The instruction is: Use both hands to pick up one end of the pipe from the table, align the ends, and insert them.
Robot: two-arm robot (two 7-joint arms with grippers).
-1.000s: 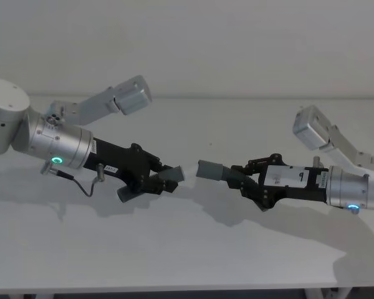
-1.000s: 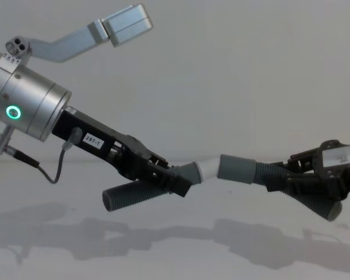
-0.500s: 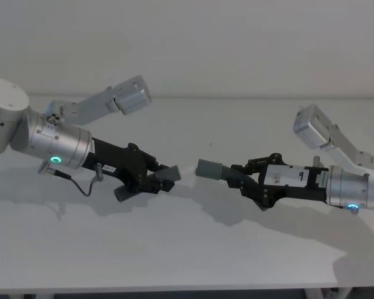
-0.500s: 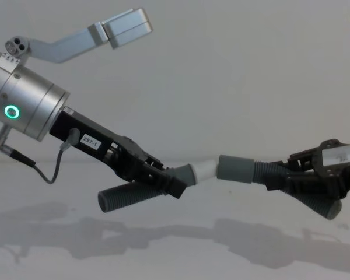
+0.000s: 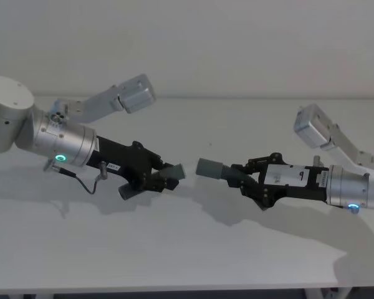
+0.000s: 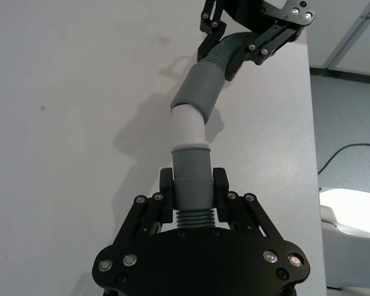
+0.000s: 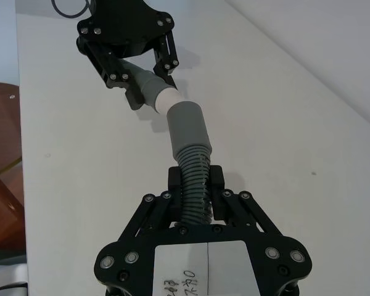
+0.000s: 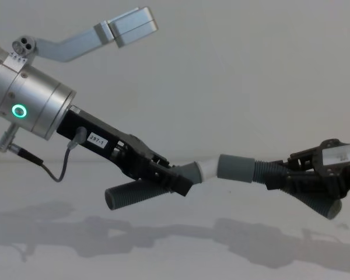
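The two pipe pieces hang in the air above the table [image 5: 187, 249], end to end between the arms. The left piece [image 8: 141, 193] shows its whitish tip [image 8: 208, 168] at the mouth of the cuff [image 8: 235, 168] on the right piece [image 8: 268, 172]; in the chest and wrist views the tip meets the cuff opening at a slight angle, most of the white length outside.

Against half a second ago, the left arm sits a little higher and farther toward the right piece, so the tip has closed on the cuff again; the right piece has not shifted.

The left gripper [image 5: 157, 180] is clamped on the neck of its piece, fingers [image 6: 219, 185] pressed to either side just behind the smooth collar, the ribbed body trailing down below it. The right gripper [image 5: 244, 180] is clenched the same way on the ribbed stretch behind its cuff, fingers [image 7: 214, 180] tight against the ribs, with the rest of that piece curving down beneath it.
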